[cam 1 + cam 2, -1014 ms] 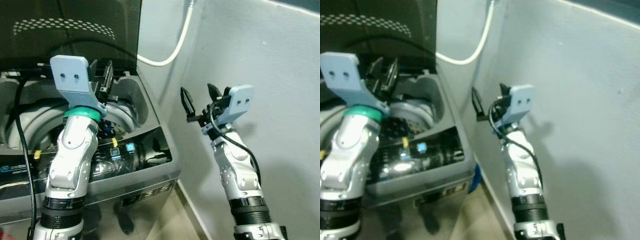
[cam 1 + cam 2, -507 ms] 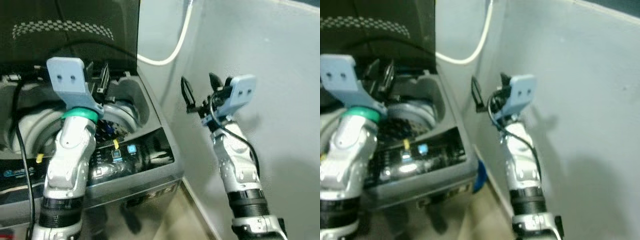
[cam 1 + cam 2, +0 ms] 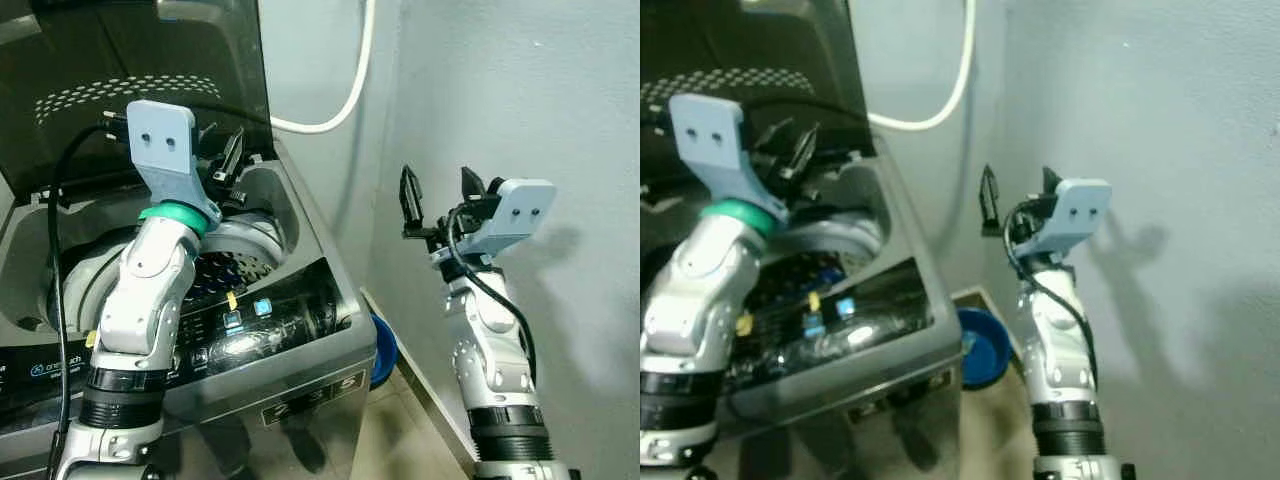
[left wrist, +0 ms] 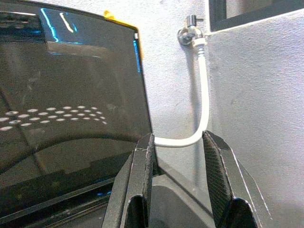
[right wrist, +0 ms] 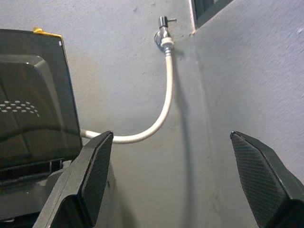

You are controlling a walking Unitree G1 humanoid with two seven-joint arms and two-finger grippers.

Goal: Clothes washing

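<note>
- View has swung up since a moment ago: washing machine [image 3: 300, 330] lid up, drum open.
- Left claw [image 3: 228, 168] above the drum, slightly open, empty.
- Right claw [image 3: 437, 195] wide open beside it, empty; no clothes loaded yet.

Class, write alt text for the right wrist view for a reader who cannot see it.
A white hose hangs from a metal tap on a grey wall and curves behind the raised dark lid of a washing machine. The right tool frames the scene, its two black fingers spread wide apart and holding nothing.
</note>
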